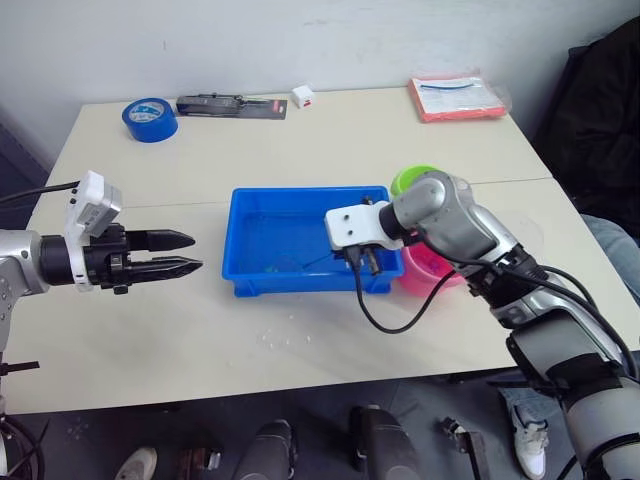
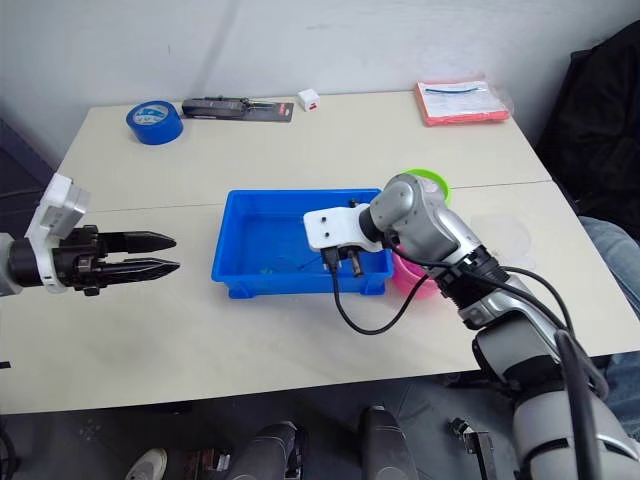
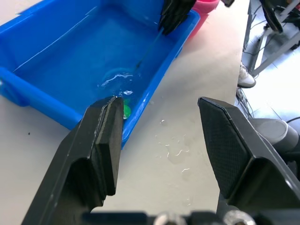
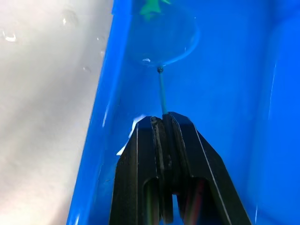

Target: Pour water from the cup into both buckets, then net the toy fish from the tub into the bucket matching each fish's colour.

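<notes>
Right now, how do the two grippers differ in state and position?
The left gripper is open and holds nothing; the right gripper is shut on the net by its thin handle. The left gripper hovers over the table beside the tub; the right gripper reaches down into the tub, where the net's hoop is near a green fish. Both have two black fingers.

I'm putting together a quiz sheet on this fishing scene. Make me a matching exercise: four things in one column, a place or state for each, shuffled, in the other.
Things:
1. net
2. left tool
3. pink bucket
4. tape roll

Places or states:
A. at the table's far left corner
B. open, holding nothing, left of the tub
C. hoop dipped in the tub, around a green fish
D. beside the tub's right end

Pairs: 1-C, 2-B, 3-D, 4-A
</notes>
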